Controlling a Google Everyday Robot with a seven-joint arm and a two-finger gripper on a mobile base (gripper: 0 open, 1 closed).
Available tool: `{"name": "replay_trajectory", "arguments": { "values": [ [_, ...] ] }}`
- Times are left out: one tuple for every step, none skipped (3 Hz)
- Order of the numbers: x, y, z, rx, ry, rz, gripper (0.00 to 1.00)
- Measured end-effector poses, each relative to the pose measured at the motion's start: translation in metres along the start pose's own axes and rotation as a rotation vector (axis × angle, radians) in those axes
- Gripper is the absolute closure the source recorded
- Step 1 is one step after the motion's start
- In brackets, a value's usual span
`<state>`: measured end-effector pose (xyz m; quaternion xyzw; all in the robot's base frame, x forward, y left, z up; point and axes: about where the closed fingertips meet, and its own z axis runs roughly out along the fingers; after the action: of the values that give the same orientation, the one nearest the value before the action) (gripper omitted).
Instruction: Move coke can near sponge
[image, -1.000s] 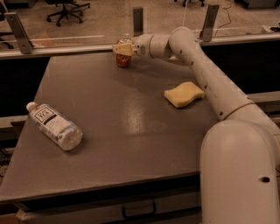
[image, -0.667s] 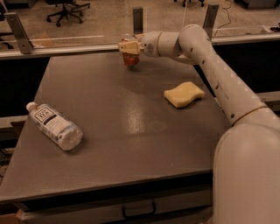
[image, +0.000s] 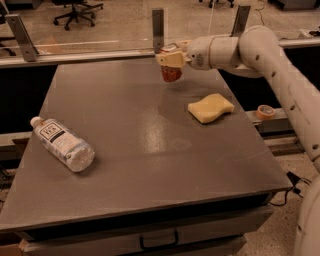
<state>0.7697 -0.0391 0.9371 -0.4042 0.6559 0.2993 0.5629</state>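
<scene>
Worktop (image: 150, 165): flat grey slab, matt with a faint sheen. Arm (image: 260, 47): smooth white shell, reaching in from 3 o'clock along the far edge.

Water bottle (image: 62, 143): clear ribbed plastic, laid on its side at 8 o'clock, long axis running 10 to 4 o'clock, white cap at the 10 end.

Sponge (image: 211, 107): pale yellow foam, flat, wavy outline, at 2 o'clock of the worktop centre.

Gripper (image: 172, 59): at 12 to 1 o'clock, near the far edge. Jaws are clamped on the upper part of the coke can (image: 171, 74), a red aluminium cylinder with its long axis roughly upright, judged just clear of the surface.

Key relation: the sponge lies between 4 and 5 o'clock from the held can, near but apart, with bare worktop between.

Tape roll (image: 265, 112): small ring, off the worktop at 3 o'clock.
</scene>
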Motion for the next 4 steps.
{"name": "replay_trajectory", "arguments": {
  "values": [
    [0.029, 0.004, -0.036, -0.005, -0.013, 0.032, 1.0],
    [0.053, 0.003, -0.063, -0.011, -0.037, 0.053, 0.82],
    [0.069, 0.001, -0.081, -0.009, -0.038, 0.069, 0.61],
    [0.064, 0.0, -0.082, -0.009, -0.038, 0.069, 0.37]
  ]
}}
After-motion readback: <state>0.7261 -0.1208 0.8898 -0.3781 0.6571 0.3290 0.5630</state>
